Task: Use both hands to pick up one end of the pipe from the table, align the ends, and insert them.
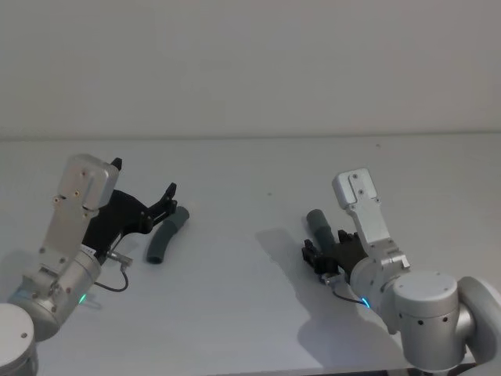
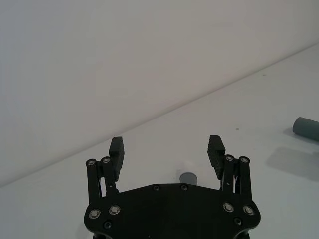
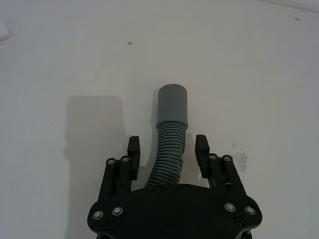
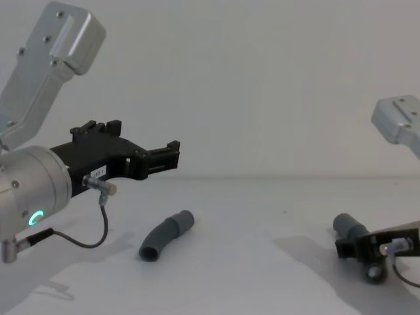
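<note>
On my white table (image 1: 235,164) I see the left gripper (image 2: 166,148) raised off the surface, fingers spread wide and empty, above one curved grey hose piece (image 4: 167,234) lying flat. My right gripper (image 3: 167,144) sits low, fingers apart on either side of the other hose piece (image 3: 172,107), not pinching it.

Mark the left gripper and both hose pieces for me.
left gripper (image 2: 166,145): left wrist view, midway between its open fingertips.
left hose piece (image 1: 167,236): head view, middle of its curved body.
right hose piece (image 3: 172,105): right wrist view, on the smooth grey cuff.
</note>
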Robot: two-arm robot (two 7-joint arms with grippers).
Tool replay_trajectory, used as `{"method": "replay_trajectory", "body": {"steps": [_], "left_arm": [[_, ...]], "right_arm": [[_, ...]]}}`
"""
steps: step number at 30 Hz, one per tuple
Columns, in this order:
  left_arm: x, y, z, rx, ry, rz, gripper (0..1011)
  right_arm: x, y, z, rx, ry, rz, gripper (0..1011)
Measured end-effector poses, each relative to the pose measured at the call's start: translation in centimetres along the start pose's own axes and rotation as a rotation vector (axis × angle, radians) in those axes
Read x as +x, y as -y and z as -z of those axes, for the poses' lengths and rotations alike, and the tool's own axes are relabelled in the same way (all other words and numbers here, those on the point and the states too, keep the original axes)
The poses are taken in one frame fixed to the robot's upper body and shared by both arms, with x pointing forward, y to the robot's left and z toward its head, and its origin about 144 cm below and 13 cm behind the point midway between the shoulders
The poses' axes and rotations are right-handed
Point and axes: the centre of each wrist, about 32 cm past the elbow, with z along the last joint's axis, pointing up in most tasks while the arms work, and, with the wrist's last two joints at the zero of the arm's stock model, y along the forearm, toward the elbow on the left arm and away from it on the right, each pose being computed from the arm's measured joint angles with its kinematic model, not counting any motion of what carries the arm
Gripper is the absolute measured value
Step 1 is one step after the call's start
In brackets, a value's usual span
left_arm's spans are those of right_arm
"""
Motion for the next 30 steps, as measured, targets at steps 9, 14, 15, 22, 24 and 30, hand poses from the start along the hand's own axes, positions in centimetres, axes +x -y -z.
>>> {"method": "replay_trajectory", "body": {"steps": [9,14,15,22,24,30], "left_arm": [[0.00,0.00,0.00,0.000,0.000,0.000,1001],[0.00,0.00,0.00,0.000,0.000,0.000,1002],[0.00,0.00,0.00,0.000,0.000,0.000,1001],[0.00,0.00,0.00,0.000,0.000,0.000,1001],[0.00,0.00,0.00,0.000,0.000,0.000,1002],[0.00,0.00,0.00,0.000,0.000,0.000,1001]], "right_arm": [[-0.12,-0.15,-0.12,-0.008,-0.003,-0.002,384],[-0.20,-0.18,-0.16,-0.011,-0.004,-0.004,262],[-0.21,-0.19,-0.16,-0.011,-0.004,-0.005,238],[-0.25,-0.21,-0.19,-0.013,-0.005,-0.006,213],[-0.25,-0.22,-0.19,-0.014,-0.005,-0.006,213],[-0.23,-0.22,-0.16,-0.012,-0.004,-0.007,213]]}}
